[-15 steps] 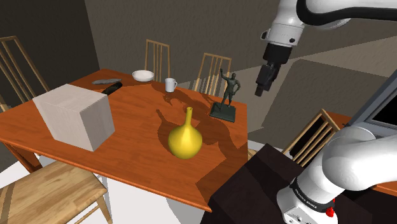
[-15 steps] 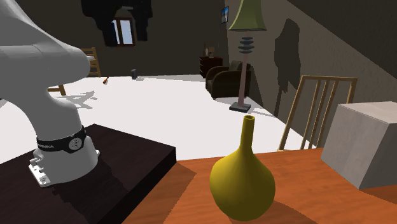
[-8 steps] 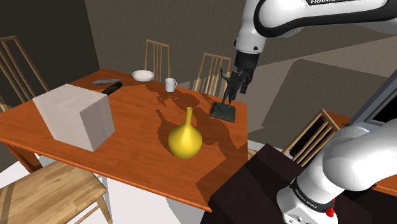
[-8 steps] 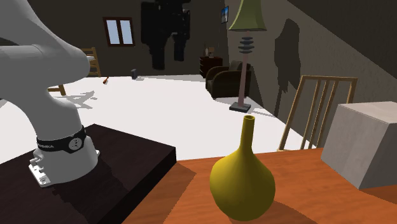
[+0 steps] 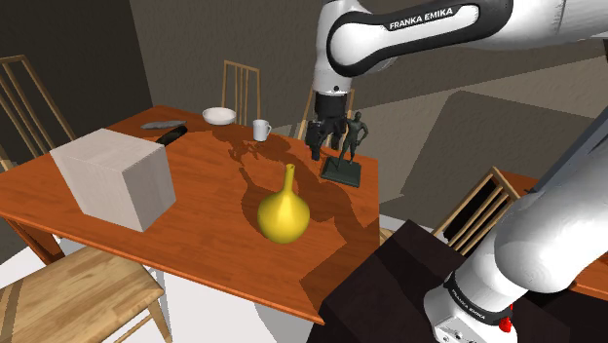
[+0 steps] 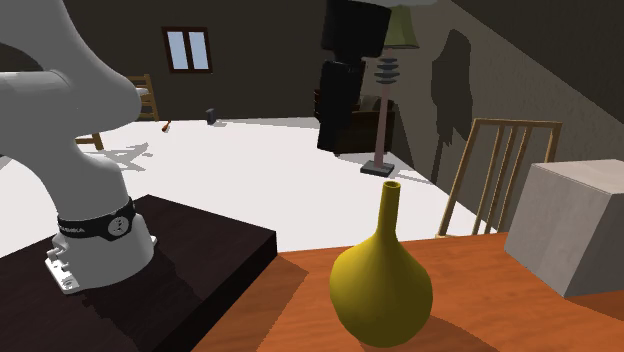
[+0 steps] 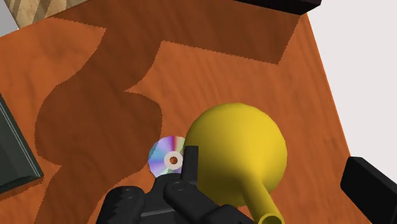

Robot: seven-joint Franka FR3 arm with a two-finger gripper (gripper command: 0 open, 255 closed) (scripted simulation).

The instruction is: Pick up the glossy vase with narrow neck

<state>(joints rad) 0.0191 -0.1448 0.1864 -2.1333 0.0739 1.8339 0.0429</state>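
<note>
While its white arm (image 5: 419,29) arches up from the dark box stand (image 5: 385,287) and runs level across the top of the shoulder view, the wrist turns straight down. The black claw (image 5: 317,148) hangs above the orange-brown wooden bench (image 5: 209,190), just beside a dark figurine on a flat base (image 5: 348,146) as that view shows it. Its fingers stand wide apart, gripping nothing. Seen along the claw, the glossy yellow round-bellied vase with its narrow neck (image 7: 238,146) sits below and between them, untouched, upright on the bench near the stand-side edge. A small shiny disc (image 7: 167,156) lies just beside its belly. A pale cube-shaped box (image 5: 115,177) rests well apart.
</note>
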